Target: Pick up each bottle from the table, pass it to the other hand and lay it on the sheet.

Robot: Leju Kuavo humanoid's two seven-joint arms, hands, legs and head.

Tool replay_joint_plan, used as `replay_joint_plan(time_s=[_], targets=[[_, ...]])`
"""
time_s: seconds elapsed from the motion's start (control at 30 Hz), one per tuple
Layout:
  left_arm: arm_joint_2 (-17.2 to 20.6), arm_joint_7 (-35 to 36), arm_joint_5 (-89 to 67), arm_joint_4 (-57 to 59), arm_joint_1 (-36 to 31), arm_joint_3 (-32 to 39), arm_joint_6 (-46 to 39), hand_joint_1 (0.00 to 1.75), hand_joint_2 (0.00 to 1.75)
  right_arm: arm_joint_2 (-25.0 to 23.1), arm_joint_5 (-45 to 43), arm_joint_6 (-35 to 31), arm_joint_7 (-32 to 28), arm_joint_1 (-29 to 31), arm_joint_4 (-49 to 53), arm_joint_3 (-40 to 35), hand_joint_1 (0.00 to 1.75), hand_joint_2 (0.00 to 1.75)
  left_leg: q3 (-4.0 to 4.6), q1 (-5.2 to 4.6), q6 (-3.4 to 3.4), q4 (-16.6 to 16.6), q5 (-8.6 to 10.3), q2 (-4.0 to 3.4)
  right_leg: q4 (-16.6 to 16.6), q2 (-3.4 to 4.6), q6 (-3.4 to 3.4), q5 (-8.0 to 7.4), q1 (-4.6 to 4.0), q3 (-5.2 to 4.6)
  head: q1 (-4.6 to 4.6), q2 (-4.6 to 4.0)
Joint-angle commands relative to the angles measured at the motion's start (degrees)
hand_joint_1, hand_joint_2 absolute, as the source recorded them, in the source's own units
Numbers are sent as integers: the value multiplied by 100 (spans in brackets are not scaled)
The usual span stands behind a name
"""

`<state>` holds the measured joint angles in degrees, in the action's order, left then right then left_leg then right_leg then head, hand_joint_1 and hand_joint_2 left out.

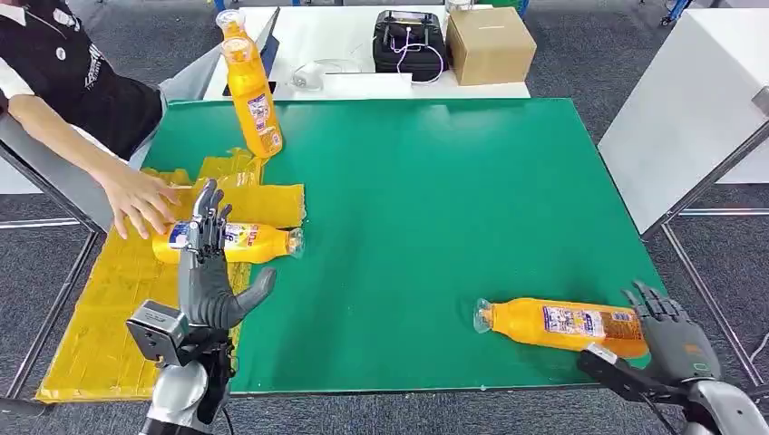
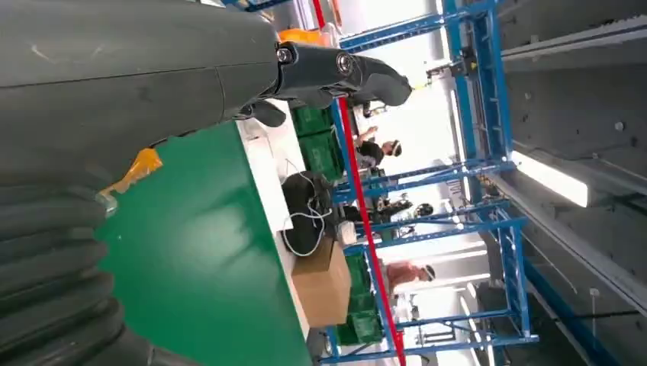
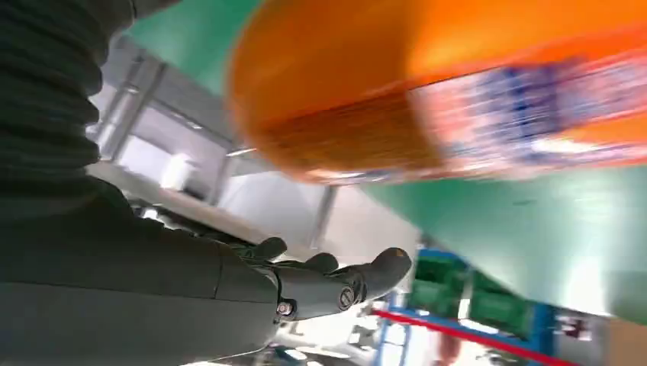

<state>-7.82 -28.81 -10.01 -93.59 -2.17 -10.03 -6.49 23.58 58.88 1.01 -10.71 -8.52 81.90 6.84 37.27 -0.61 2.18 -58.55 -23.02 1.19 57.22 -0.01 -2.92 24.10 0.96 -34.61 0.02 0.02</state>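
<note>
An orange bottle (image 1: 258, 244) lies on its side at the edge of the yellow sheet (image 1: 100, 308), cap toward the table's middle. My left hand (image 1: 209, 272) stands over its label end, fingers stretched out and holding nothing; the left wrist view shows these fingers (image 2: 343, 72) straight, with a bit of the bottle (image 2: 137, 168) past the palm. Another orange bottle (image 1: 562, 324) lies near the front right of the green table (image 1: 435, 199). My right hand (image 1: 676, 335) is spread beside its base. In the right wrist view that bottle (image 3: 427, 84) is close to the fingers (image 3: 336, 282), ungripped.
A person's hand (image 1: 136, 199) rests on the sheet just behind my left hand. Two upright orange bottles (image 1: 254, 100) stand at the far left of the table. Behind, a white table carries a black bag (image 1: 408, 41) and a cardboard box (image 1: 490, 43). Another white table (image 1: 689, 109) stands at right.
</note>
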Motion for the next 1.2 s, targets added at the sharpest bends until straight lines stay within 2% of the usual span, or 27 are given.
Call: replay_joint_plan(time_s=[0.03, 0.3, 0.4, 0.43, 0.47, 0.63, 0.67, 0.7, 0.73, 0.8, 0.9, 0.93, 1.0, 1.07, 1.1, 1.13, 1.2], targets=[[-36, 33, 40, 455, -201, -94, 20, 0, 175, 173, -126, -32, -82, 614, -577, -1436, 0, 175, -21, 9, -9, 4, -8, -17, -13, 11, 7, 1, -10, 23, 0, 0], [-72, 35, 54, 526, -203, -94, 12, 0, 175, 226, -100, -106, -51, 706, -579, -1954, 0, 175, -35, 16, -16, 4, -14, -18, -19, 9, 12, 5, -18, 42, 0, 0], [-71, 37, 73, 564, -204, -98, 13, 0, 175, 557, -251, 48, 174, 637, -561, -2014, 0, 175, -24, 10, -11, 2, -10, -9, -12, 2, 9, 6, -11, 30, 0, 0], [-70, 37, 75, 565, -197, -100, 11, 0, 175, 624, -276, 78, 226, 622, -561, -2005, 49, 175, -29, 12, -13, 2, -13, -6, -14, -2, 10, 8, -13, 37, 0, 0], [-67, 38, 81, 573, -197, -102, 12, 0, 175, 697, -311, 116, 260, 613, -561, -2007, 154, 175, -23, 8, -10, 1, -10, -3, -10, -3, 8, 8, -9, 29, 2, 0], [-67, 38, 83, 579, -202, -104, 9, 0, 175, 723, -332, 125, 261, 615, -553, -2004, 154, 175, -30, 11, -13, 2, -15, -8, -17, 2, 10, 8, -13, 39, 0, 0], [-66, 38, 85, 580, -201, -104, 8, 0, 175, 739, -353, 148, 279, 616, -551, -2026, 173, 175, -22, 6, -10, 3, -10, -6, -13, 1, 8, 5, -8, 29, 2, 0], [-63, 40, 93, 586, -200, -106, 10, 0, 175, 803, -397, 204, 316, 602, -533, -2053, 175, 175, -13, 3, -8, 4, -6, -3, -9, -1, 6, 3, -5, 18, 0, 0], [-56, 41, 102, 606, -203, -111, 9, 0, 175, 954, -473, 263, 348, 559, -477, -2089, 175, 175, -51, 19, -21, 5, -22, -15, -26, 3, 17, 12, -22, 64, 0, 0], [-49, 39, 118, 626, -200, -116, 13, 0, 175, 1087, -605, 320, 391, 503, -432, -2059, 175, 175, -14, 2, -8, 3, -6, 4, -7, -8, 6, 6, -4, 20, 0, 0], [-33, 47, 147, 656, -176, -119, 45, 0, 175, 1130, -601, 405, 525, 540, -535, -2019, 175, 175, -15, 2, -6, 3, -6, 5, -8, -8, 5, 5, -4, 21, 0, 0], [-33, 47, 150, 638, -146, -105, 43, 0, 175, 1002, -571, 334, 540, 582, -590, -1985, 175, 175, -32, 9, -12, 4, -12, 1, -17, -8, 9, 9, -12, 43, 0, 0], [-24, 49, 149, 516, -3, -52, 49, 0, 175, 618, -360, 102, 579, 713, -717, -1992, 175, 175, -20, 5, -8, 6, -6, -4, -14, 0, 6, 3, -6, 26, 0, 0], [27, 42, 138, 261, 274, 43, 110, 0, 175, 179, -13, -95, 764, 855, -846, -2168, 175, 175, -54, 19, -19, 12, -19, -24, -34, 14, 15, 5, -23, 64, 0, 0], [34, 45, 122, 113, 446, 159, 176, 0, 175, -142, 193, -259, 843, 946, -935, -2213, 175, 175, -31, 13, -12, 10, -11, -27, -23, 22, 10, -2, -15, 34, 2, 0], [71, 20, 130, -44, 636, 312, 302, 0, 175, -532, 410, -405, 996, 1085, -1038, -2323, 175, 175, -47, 18, -17, 16, -17, -43, -33, 36, 15, -3, -20, 50, 0, 0], [95, -6, 149, -95, 707, 377, 372, 0, 175, -670, 503, -410, 1118, 1164, -1075, -2427, 175, 175, -34, 19, -15, 12, -16, -49, -26, 43, 13, -7, -23, 37, 4, 0]])
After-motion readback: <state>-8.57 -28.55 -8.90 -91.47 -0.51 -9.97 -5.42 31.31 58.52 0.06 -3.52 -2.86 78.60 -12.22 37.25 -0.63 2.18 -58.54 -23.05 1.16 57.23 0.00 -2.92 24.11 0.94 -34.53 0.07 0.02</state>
